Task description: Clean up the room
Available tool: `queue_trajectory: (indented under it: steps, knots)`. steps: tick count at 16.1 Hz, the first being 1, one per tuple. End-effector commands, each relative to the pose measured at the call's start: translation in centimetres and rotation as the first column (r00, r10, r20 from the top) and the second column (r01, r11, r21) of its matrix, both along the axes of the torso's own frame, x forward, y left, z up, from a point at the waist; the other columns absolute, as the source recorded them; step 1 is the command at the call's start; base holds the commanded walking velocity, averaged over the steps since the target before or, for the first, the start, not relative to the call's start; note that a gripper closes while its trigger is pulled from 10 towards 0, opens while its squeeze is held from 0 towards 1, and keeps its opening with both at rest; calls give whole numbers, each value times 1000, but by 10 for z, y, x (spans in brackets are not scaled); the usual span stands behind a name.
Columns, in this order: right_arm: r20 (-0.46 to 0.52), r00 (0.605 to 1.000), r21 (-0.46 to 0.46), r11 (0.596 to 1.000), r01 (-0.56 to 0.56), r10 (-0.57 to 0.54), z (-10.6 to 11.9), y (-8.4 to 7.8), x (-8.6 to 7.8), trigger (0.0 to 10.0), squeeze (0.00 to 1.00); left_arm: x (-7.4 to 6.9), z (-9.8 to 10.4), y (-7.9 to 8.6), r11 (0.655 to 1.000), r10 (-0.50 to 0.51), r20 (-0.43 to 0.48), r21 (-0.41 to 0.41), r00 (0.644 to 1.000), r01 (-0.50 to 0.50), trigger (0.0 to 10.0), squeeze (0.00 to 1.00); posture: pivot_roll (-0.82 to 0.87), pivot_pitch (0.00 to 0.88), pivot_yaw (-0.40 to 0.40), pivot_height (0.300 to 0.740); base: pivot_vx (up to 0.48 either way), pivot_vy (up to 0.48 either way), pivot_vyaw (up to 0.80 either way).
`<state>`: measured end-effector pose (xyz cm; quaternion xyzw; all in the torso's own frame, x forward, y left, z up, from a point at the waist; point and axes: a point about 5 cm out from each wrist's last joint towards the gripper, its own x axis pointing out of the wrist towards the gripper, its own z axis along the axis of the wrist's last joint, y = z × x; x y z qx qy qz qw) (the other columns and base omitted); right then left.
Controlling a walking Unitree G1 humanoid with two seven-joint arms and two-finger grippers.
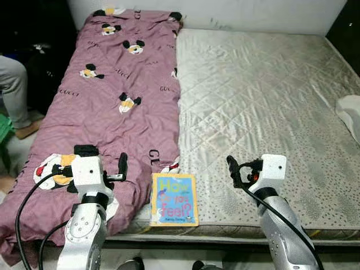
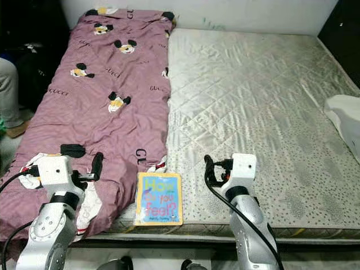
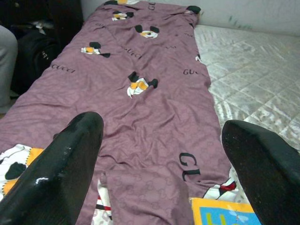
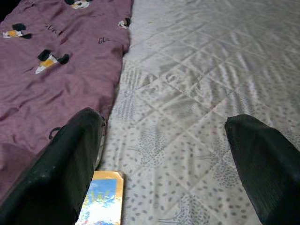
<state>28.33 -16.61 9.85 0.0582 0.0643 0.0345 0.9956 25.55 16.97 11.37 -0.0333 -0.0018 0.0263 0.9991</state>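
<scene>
Book lay flat at mattress edge; both end effectors, left and right, spread wide, empty. Risk: clumsy pinch could push book off bed.

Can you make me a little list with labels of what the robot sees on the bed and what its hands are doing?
bed: bare grey quilted mattress
blanket: purple cartoon-mouse blanket covering the bed's left side
book: colourful picture book lying flat at the bed's near edge, beside the blanket
left gripper: open, above the blanket's near end, holding nothing
right gripper: open, above the mattress, right of the book
person: a grey-clad leg left of the bed
</scene>
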Motion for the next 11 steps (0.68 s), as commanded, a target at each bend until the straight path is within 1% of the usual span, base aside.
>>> queue_trajectory:
  steps: [1, 2, 6, 9, 11]
  knots:
    - [-24, 1000, -3, 1000, 14, -14, -3, -5, -2, 10000, 0, -1, 3, -4, 1000, -17, 10, 6, 1000, 17, 10000, 0, 5, 208, -17, 740, 0, 0, -800]
    - [-25, 1000, -2, 1000, 14, -14, -4, -5, -2, 10000, 0, 0, 3, -5, 1000, -20, 11, 6, 1000, 19, 10000, 0, 4, 208, -17, 740, 0, 0, -800]
    - [-15, 1000, -3, 1000, 7, -7, -2, -4, -2, 10000, 0, 0, 4, -2, 1000, -16, 12, 9, 1000, 16, 10000, 0, 10, 212, -17, 740, 0, 0, 0]
    - [-7, 1000, -5, 1000, -17, 17, -1, 1, -1, 10000, 0, -1, 3, -4, 1000, -17, 8, 10, 1000, 16, 10000, 0, 12, 218, -17, 740, 0, 0, 0]
    - [-7, 1000, -6, 1000, -22, 22, -1, 2, -1, 10000, 0, -1, 4, -4, 1000, -17, 9, 8, 1000, 17, 10000, 0, 12, 229, -16, 725, 0, 0, 0]
